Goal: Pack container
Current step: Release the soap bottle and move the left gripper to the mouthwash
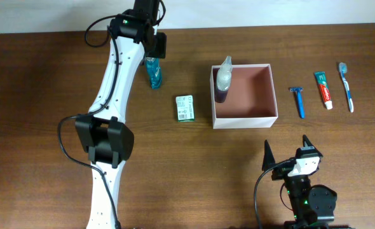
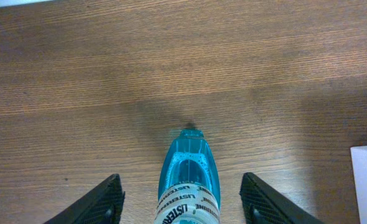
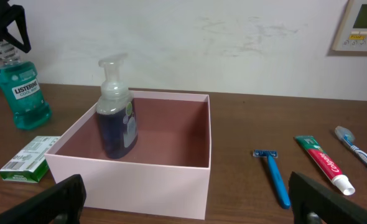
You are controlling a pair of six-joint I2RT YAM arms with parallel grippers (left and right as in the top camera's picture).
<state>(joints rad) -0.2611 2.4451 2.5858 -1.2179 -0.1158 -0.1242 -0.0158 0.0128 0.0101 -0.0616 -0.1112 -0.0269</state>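
The container [image 1: 245, 121] is a square white-walled box with a pinkish-brown floor, also seen in the right wrist view [image 3: 140, 180]. A soap pump bottle [image 1: 223, 79] stands upright in its left corner [image 3: 115, 121]. A teal mouthwash bottle [image 1: 153, 73] stands on the table left of the box. My left gripper [image 1: 154, 48] hangs over its cap, jaws open. In the left wrist view the bottle [image 2: 188, 180] sits between the fingers [image 2: 106, 202] with a gap on each side. My right gripper [image 1: 285, 143] rests open near the front edge, facing the container.
A green-and-white soap box [image 1: 185, 107] lies between the mouthwash and the container. Right of the container lie a blue razor [image 1: 297, 100], a toothpaste tube [image 1: 324, 89] and a toothbrush [image 1: 346, 86]. A pale wall runs behind the table's far edge.
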